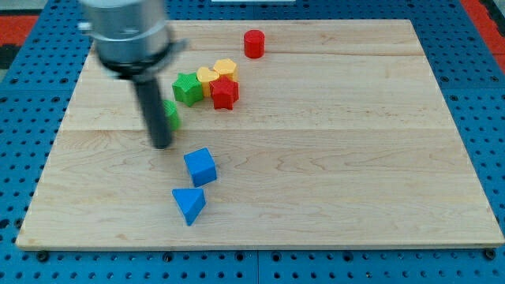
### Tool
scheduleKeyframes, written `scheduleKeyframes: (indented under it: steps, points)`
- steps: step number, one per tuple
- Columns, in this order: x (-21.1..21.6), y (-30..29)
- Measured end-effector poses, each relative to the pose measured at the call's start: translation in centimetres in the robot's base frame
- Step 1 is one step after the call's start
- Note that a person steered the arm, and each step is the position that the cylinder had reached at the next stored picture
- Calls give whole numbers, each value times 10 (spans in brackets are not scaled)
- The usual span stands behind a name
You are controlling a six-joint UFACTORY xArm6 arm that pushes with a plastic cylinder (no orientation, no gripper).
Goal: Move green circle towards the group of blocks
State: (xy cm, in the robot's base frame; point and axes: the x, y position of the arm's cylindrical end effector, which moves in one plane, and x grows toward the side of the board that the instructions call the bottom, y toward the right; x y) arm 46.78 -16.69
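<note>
The green circle lies at the view's left middle, half hidden behind my rod. My tip rests on the board just below and left of it, touching or nearly touching. Up and to the right is the group: a green star, a yellow block, a yellow hexagon and a red star, packed together. The green circle sits a short gap below and left of the green star.
A red cylinder stands alone near the view's top. A blue cube and a blue triangle lie below my tip, toward the view's bottom. The wooden board is ringed by blue pegboard.
</note>
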Motion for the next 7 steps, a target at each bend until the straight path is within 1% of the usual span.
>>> scheduleKeyframes:
  steps: [1, 2, 3, 4, 5, 6, 7]
  points:
    - [-13, -51]
    - [2, -30]
    - [-17, 29]
    - [-23, 50]
    - [-38, -19]
    - [-40, -22]
    - [-30, 9]
